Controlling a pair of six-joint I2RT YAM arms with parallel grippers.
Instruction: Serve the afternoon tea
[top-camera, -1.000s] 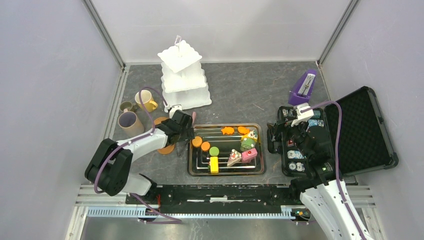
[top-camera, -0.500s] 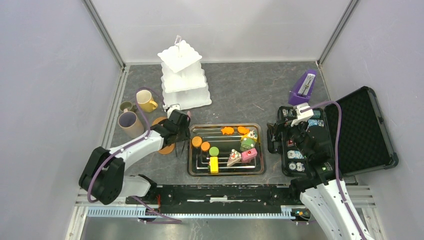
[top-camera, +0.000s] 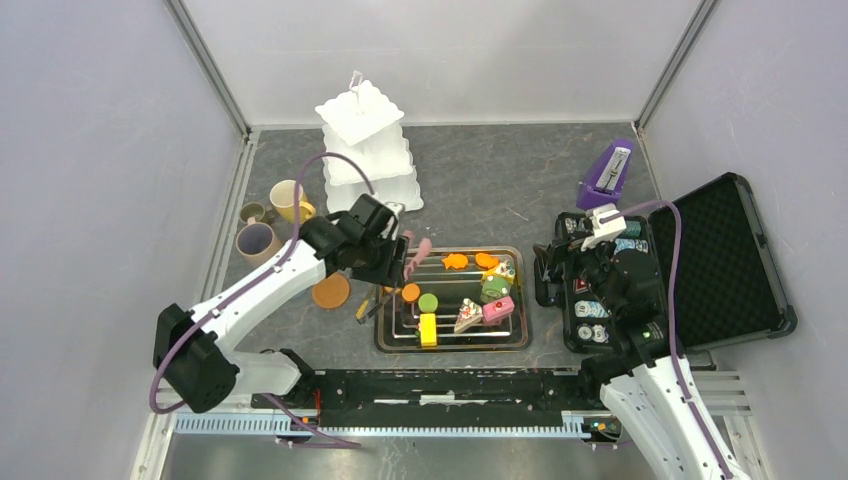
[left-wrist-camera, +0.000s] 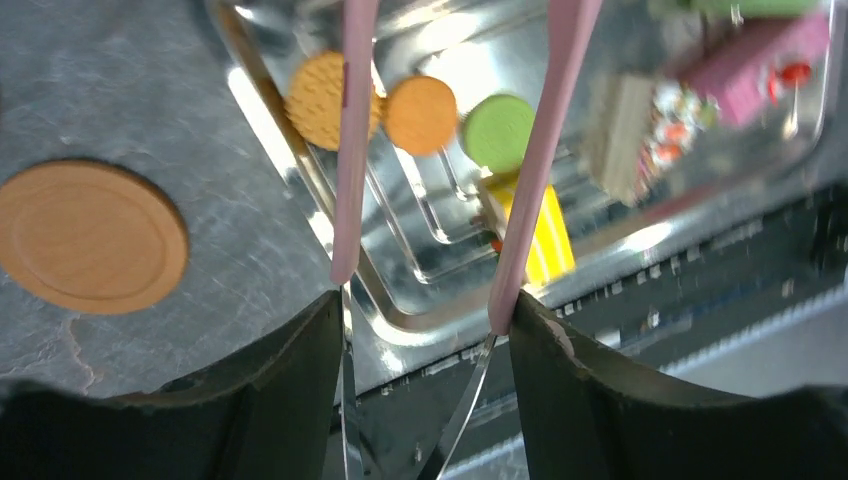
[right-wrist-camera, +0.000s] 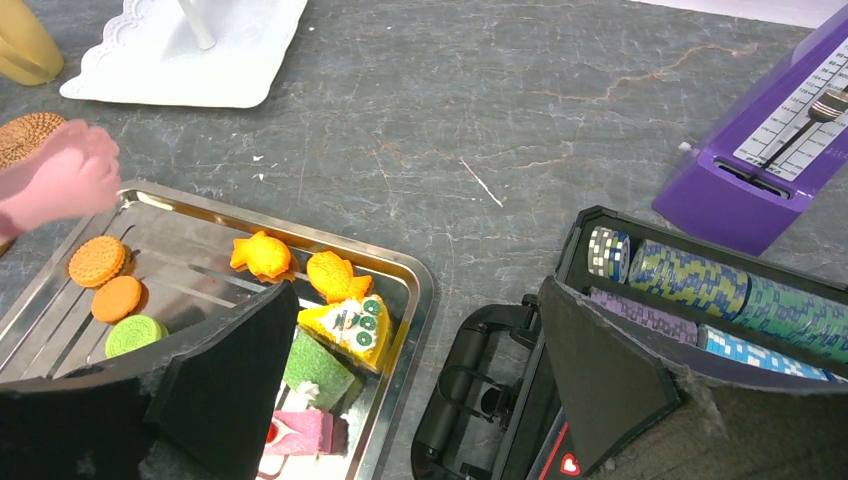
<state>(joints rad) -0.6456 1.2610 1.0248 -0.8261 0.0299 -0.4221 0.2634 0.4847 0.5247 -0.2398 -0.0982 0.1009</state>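
Left gripper (left-wrist-camera: 430, 335) grasps pink-tipped tongs (left-wrist-camera: 350, 150) above 3 round biscuits (left-wrist-camera: 421, 114); right gripper (right-wrist-camera: 415, 292) spread, empty

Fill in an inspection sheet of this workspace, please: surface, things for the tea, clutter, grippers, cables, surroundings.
Surface: grey stone-look table; a round wooden coaster lies left of the tray.
Job's things: white stand at the back, no food seen on it; cakes and biscuits lie in the metal tray; three mugs stand at the left.
Clutter: purple metronome; open black case with chips.
Grippers: left gripper shut on pink tongs over the tray's left end; right gripper open, holds nothing, between tray and case.
Cables: a purple cable loops along each arm; the left one arcs in front of the stand.
Surroundings: plain grey walls on three sides.
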